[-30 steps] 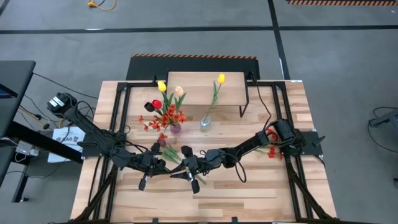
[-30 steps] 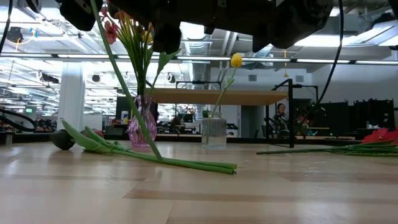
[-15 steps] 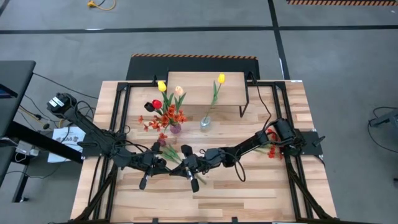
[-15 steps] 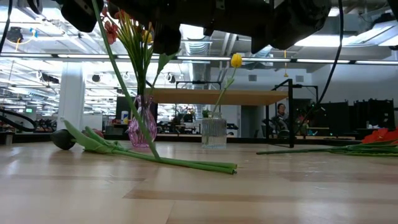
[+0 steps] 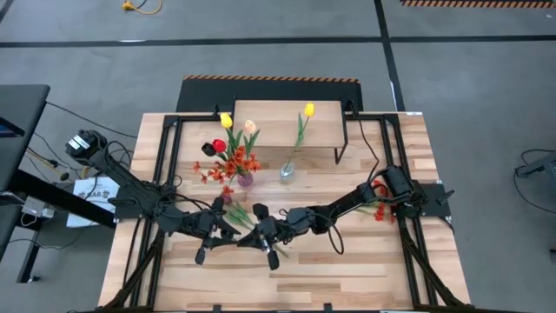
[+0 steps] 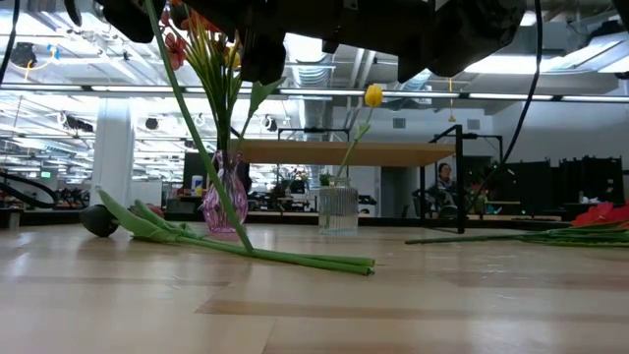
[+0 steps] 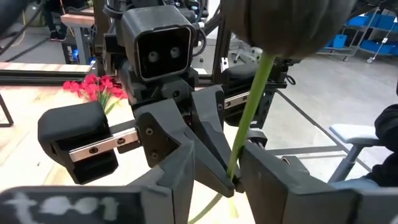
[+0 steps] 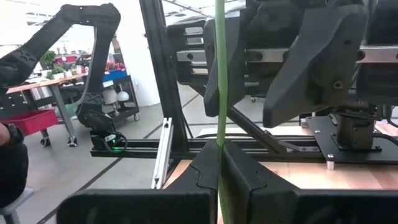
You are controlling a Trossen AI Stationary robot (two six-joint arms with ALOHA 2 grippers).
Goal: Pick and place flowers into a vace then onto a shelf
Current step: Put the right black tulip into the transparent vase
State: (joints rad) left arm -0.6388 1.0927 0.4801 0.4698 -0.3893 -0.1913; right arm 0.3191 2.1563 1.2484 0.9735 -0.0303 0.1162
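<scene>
My left gripper: it was shut a moment ago. Now my fingers are apart and the green stem just leans by one of them.
My right gripper: it was a bit open a moment ago. Now my fingers are pressed together on the stem.
Where: both grippers meet at about 7 o'clock on the table, up off the wood.
What it means: I think I am passing the dark tulip from my left side to my right side. My right side has it now. Next it has to go into a vase, so this step is only partly done.
Dark tulip: a long, thin, smooth stem that looks bendy, with a round, dark head on top.
Loose flowers: they lie flat on the table and no one has picked them up yet. They have thin green stems, long leaves and one dark round head.
Pink vase: shiny see-through glass with a round belly. It is full of tulips and bushy orange-red sprays, at 11 o'clock from the middle of the table.
Clear vase: see-through, short and ribbed, with one yellow tulip in it. It stands at 12 o'clock from the middle of the table.
Shelf: a flat light-wood top on thin black legs, at 12 o'clock, behind the vases. Both vases are still on the table, not on it.
Red flowers: a soft-looking bunch lying flat at 3 o'clock.
</scene>
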